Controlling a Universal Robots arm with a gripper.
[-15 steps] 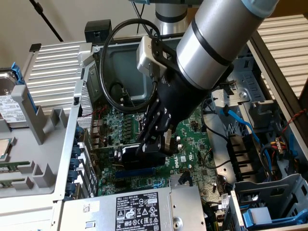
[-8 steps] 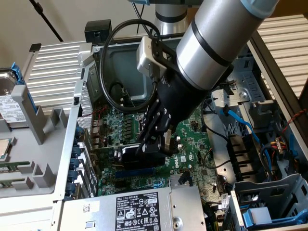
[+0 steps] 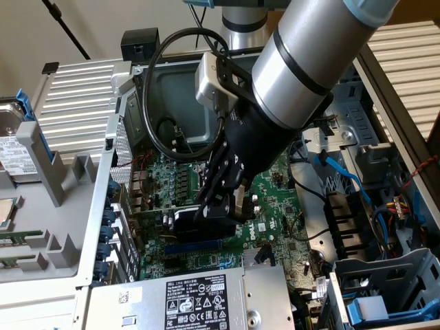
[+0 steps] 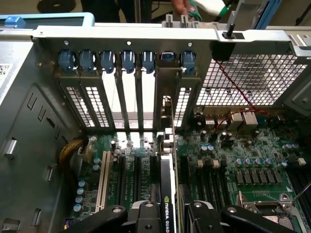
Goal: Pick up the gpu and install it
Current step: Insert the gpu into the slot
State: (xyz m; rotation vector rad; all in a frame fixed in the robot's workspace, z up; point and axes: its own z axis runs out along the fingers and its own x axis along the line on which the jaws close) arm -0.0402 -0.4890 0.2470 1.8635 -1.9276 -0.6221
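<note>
The gpu [image 3: 180,218], a black boxy cooler on a green card, stands on edge over the green motherboard [image 3: 275,199] inside the open computer case. My gripper [image 3: 218,205] reaches down from above and is shut on it, one finger on each side. In the wrist view the gpu [image 4: 168,187] runs edge-on away from my gripper [image 4: 172,219] toward the case's rear wall. Its silver bracket [image 4: 167,94] stands in one of the rear slot openings. The card's lower edge sits down among the motherboard [image 4: 252,162] slots; I cannot tell how deep.
A blue expansion slot [image 3: 196,246] lies free beside the card, and the power supply [image 3: 192,297] sits just past it. Blue slot latches [image 4: 127,59] line the rear wall. Cables and a drive cage [image 3: 385,282] crowd the exterior view's right. A black cable [image 3: 155,103] loops off my wrist.
</note>
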